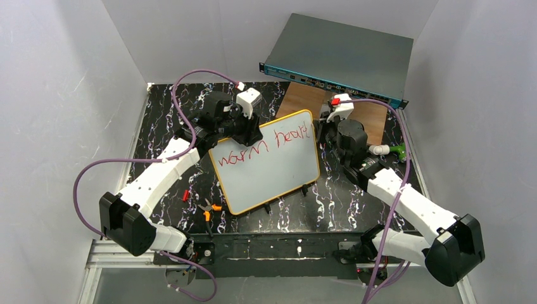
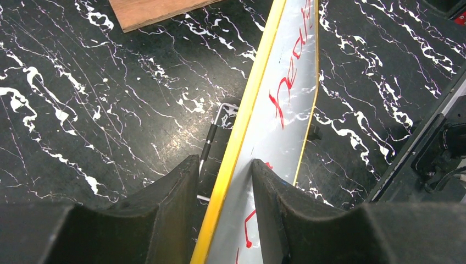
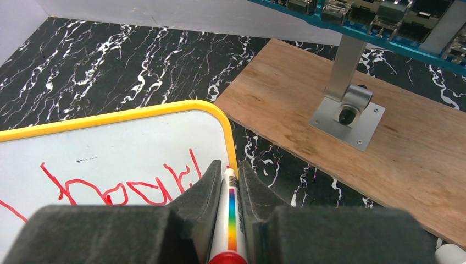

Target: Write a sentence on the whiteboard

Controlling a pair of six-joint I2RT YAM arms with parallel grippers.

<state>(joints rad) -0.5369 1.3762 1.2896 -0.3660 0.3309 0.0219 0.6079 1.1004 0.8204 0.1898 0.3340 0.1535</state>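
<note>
The whiteboard (image 1: 272, 174), white with a yellow-orange rim, stands tilted in the middle of the black marbled table. Red lettering (image 1: 263, 147) reading roughly "warm heart" runs along its upper part. My left gripper (image 1: 244, 130) is at the board's upper left edge. In the left wrist view its fingers (image 2: 224, 162) straddle the rim of the whiteboard (image 2: 275, 132), one pad on the written face. My right gripper (image 1: 324, 130) is at the upper right corner, shut on a white marker (image 3: 231, 214) with a rainbow stripe. The marker's tip is at the whiteboard (image 3: 110, 143) rim, just right of the last stroke (image 3: 192, 165).
A grey rack box with a teal front (image 1: 342, 57) stands at the back right, on a metal bracket (image 3: 346, 110) screwed to a wooden plate (image 1: 316, 101). Orange-handled pliers (image 1: 209, 209) and a small red piece (image 1: 185, 195) lie front left. A green and white object (image 1: 389, 150) lies right.
</note>
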